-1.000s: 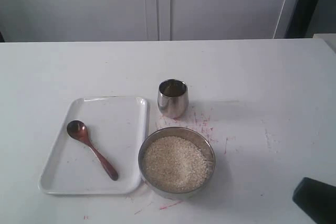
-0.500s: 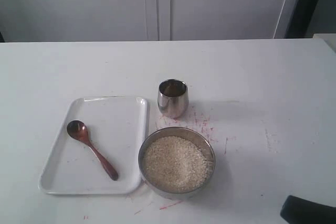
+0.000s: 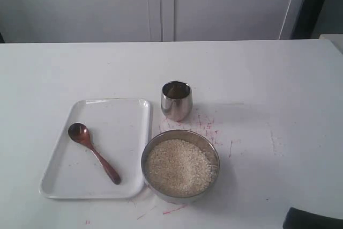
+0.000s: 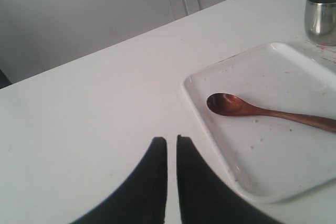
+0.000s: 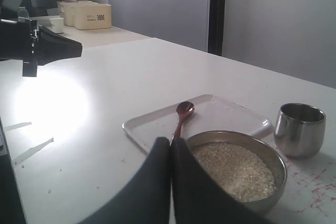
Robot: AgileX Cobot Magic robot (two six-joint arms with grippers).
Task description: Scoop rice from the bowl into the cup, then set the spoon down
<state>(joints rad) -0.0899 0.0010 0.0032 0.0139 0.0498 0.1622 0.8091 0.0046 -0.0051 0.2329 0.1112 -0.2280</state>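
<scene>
**A:** Where are we locating the spoon [image 3: 95,154]?

**B:** We are finding it lying on the white tray [image 3: 128,127], left of the bowl [image 3: 179,133], which is holding the rice [image 3: 179,167]. The cup [image 3: 176,103] is standing just behind the bowl on the bench [image 3: 268,79].

**A:** And the jaws?

**B:** On the left gripper, we are seeing the jaws partly open, and on the right gripper, closed, both gripping nothing.

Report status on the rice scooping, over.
Left gripper partly open, right gripper shut, both empty. Spoon lying on tray, not picked up. Rice fills bowl, cup close by. Nothing blocking the spoon.
</scene>
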